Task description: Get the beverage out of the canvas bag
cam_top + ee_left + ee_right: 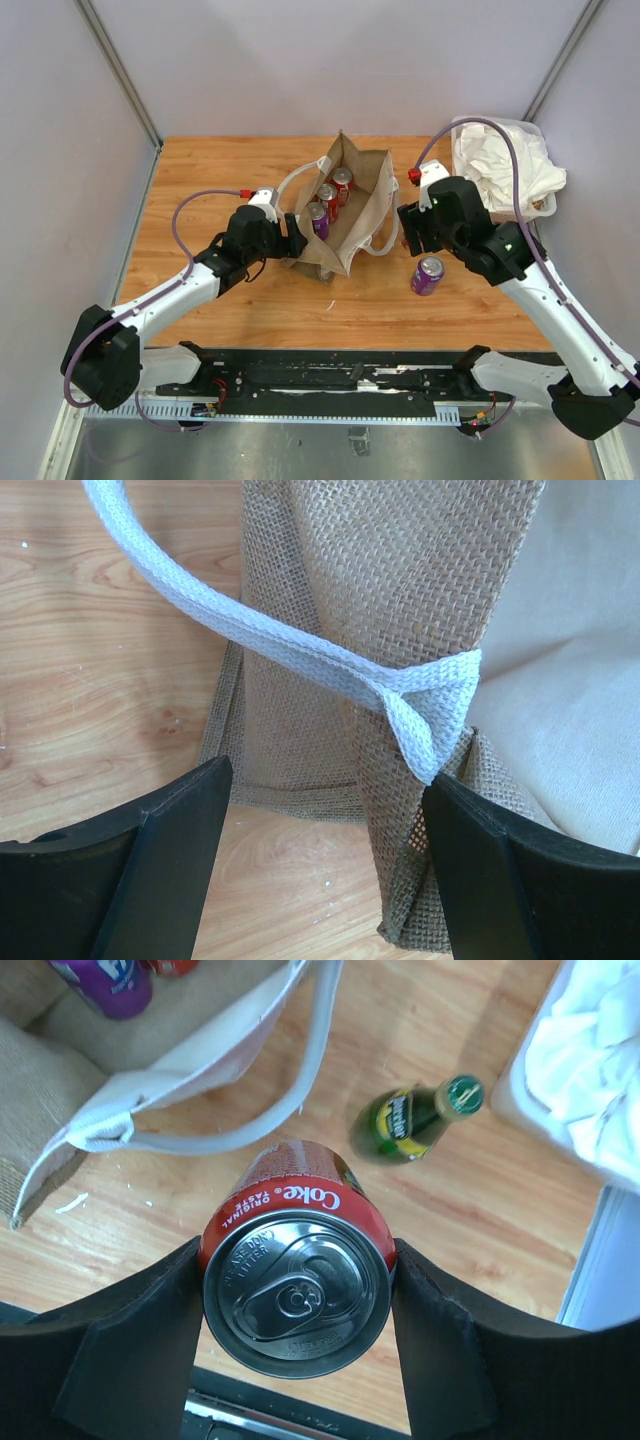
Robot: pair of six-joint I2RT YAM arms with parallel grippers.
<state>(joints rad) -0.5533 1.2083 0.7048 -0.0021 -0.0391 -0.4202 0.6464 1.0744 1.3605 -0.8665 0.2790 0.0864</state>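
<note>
The tan canvas bag (358,205) stands open at mid-table with white handles (290,1090). Inside it are a purple can (318,218) and two red cans (330,196). My right gripper (297,1295) is shut on a red Coke can (297,1290), held upright over the wood just right of the bag. My left gripper (325,870) is open at the bag's near left corner. The burlap fold (420,880) and white strap tab (430,715) lie against its right finger (490,870).
A purple can (428,274) stands on the table to the bag's near right. A green bottle (412,1125) stands on the wood beyond the held can. A clear tub of white cloths (500,165) sits at the back right, near the wall.
</note>
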